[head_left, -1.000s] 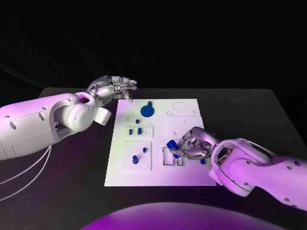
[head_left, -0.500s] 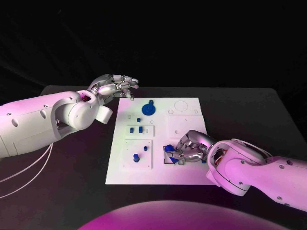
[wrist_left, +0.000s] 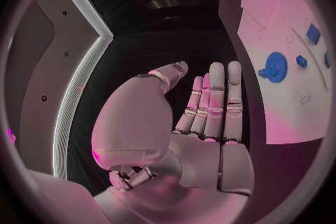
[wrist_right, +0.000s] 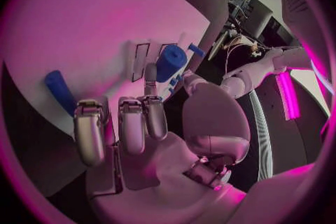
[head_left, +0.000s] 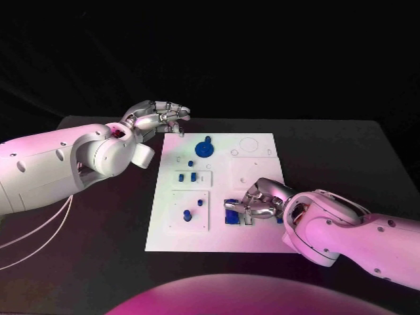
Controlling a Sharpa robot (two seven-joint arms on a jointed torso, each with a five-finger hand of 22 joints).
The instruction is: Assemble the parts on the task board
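Observation:
The white task board lies in the middle of the black table. My right hand rests low over the board's near right part and has its fingers at a blue cylindrical part that lies in the left rectangular slot. In the head view that part shows just left of the fingers. Another blue piece lies flat on the board close to the hand. My left hand hovers off the board's far left corner, fingers straight and holding nothing.
A blue gear sits at the board's far end, also seen as the gear in the left wrist view. Small blue pieces stand in the middle left panel, and others in the near left panel. Bare black table surrounds the board.
My right hand has shifted a little toward the board's near edge, carrying the blue part down to the slots. The left hand has hardly moved.

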